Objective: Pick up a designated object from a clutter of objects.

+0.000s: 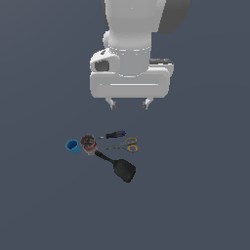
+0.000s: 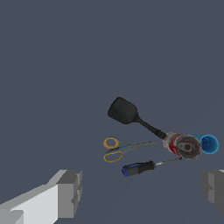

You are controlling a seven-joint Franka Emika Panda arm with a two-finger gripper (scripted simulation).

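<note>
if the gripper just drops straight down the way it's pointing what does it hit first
Probably bare floor. The open gripper hangs apart from the clutter; the screwdriver lies closest to its line, then the scissors, though depth is unclear.

The scissors [image 2: 120, 148] show smooth yellow-orange plastic-looking rings and thin dull grey metal blades. The spatula [image 2: 131, 114] is matt black. The cup [image 2: 209, 144] looks like smooth blue plastic, the can [image 2: 183, 145] faintly glossy metal. The desk [image 1: 195, 195] is flat matt grey.

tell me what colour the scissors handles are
Yellow-orange rings on the scissors, clearest in the wrist view.
</note>
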